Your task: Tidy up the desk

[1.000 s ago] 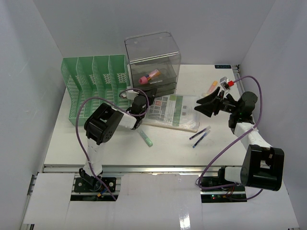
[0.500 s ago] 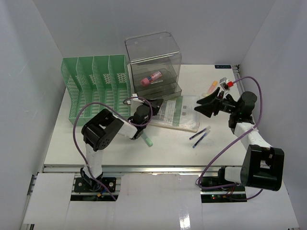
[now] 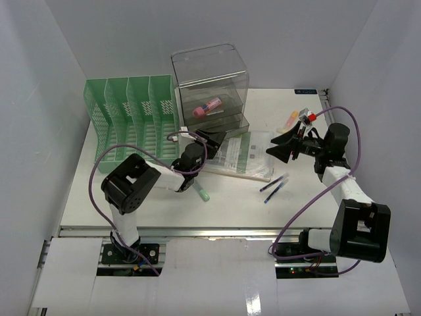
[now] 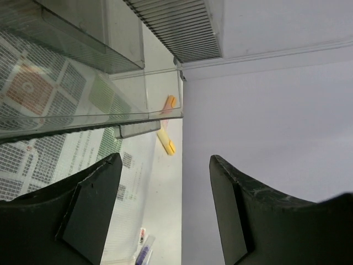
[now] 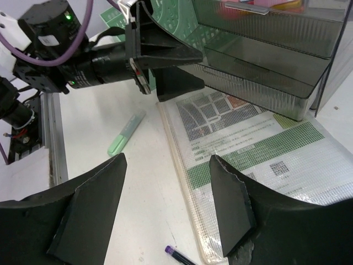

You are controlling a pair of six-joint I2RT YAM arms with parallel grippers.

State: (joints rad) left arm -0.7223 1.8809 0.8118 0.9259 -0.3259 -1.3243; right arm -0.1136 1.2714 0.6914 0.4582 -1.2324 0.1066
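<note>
The left end effector (image 3: 209, 139) has its fingers spread wide with nothing between them. It sits over the left end of a laminated sheet (image 3: 243, 153), close to the front of the clear drawer box (image 3: 210, 82). The right end effector (image 3: 276, 145) is spread and empty too, held above the sheet's right end. A green highlighter (image 3: 201, 191) lies just beside the left arm, and two dark pens (image 3: 274, 186) lie toward the right edge. The white worktop (image 3: 230, 204) carries it all, with a green file rack (image 3: 128, 118) at its far left corner.
</note>
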